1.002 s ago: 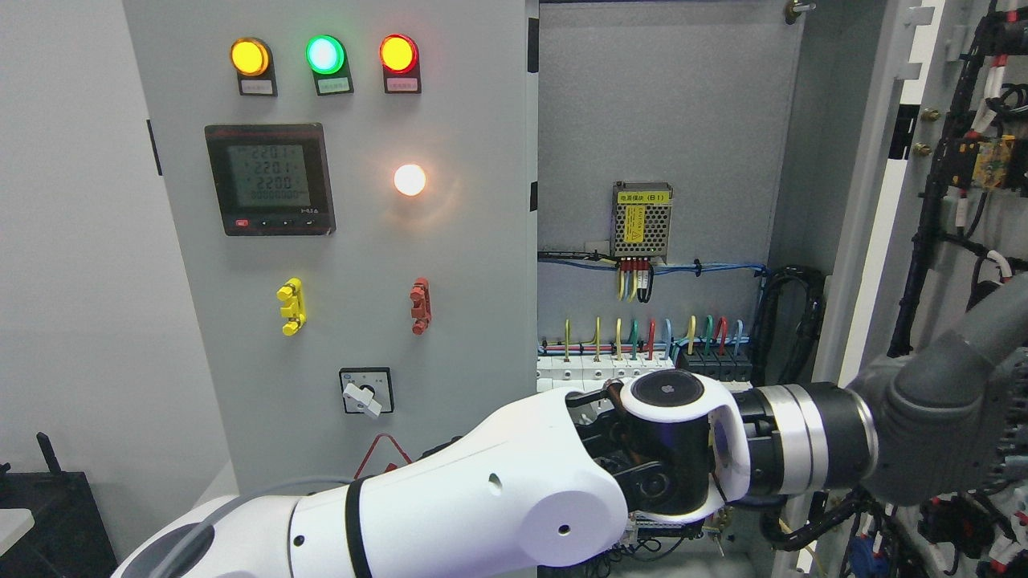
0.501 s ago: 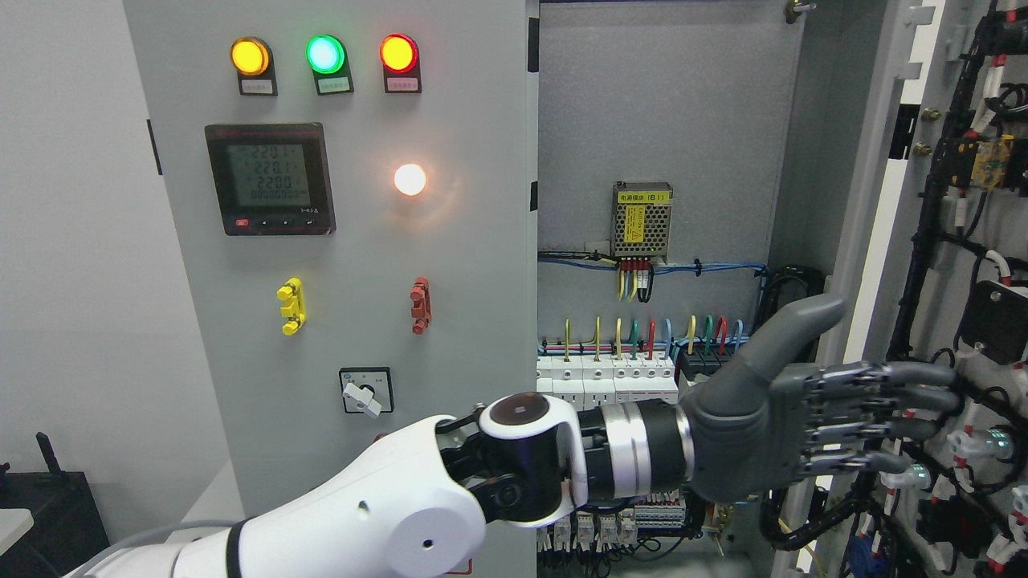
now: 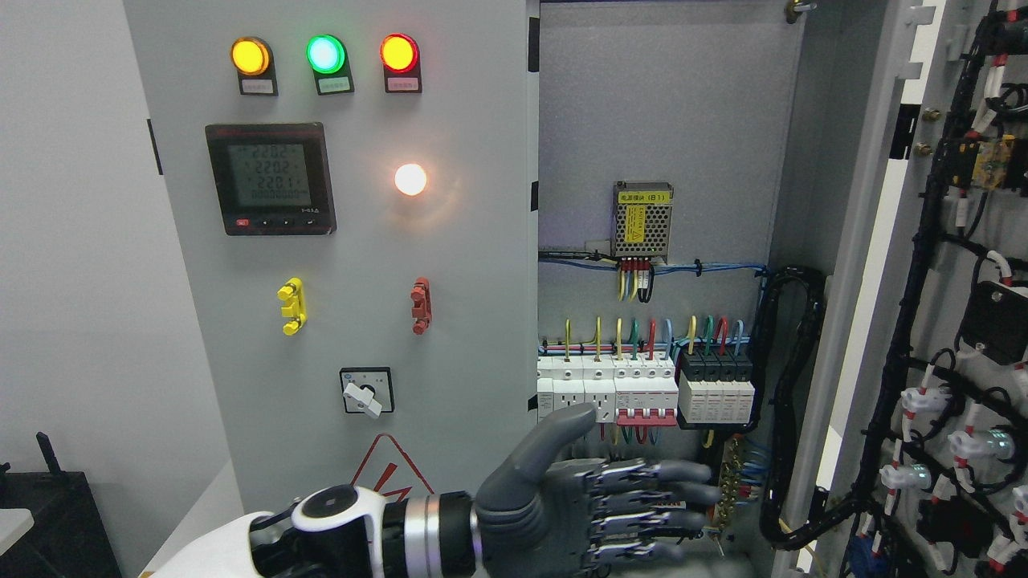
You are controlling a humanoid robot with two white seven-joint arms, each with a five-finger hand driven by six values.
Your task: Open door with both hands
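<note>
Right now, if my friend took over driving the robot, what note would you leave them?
Left hand: low in the picture in front of the open cabinet, fingers spread, holding nothing.
Right hand: not in view.
Right door: swung wide open at the right, wiring on its inner side showing; breakers and power supply inside are in plain sight.
Left door: looks shut, with its lamps lit.
Done: right door open.
Left: the left door, if it must open too.

Free passage into the cabinet's upper centre is left above the breakers (image 3: 642,385), while the right is blocked by the open door (image 3: 956,321).
</note>
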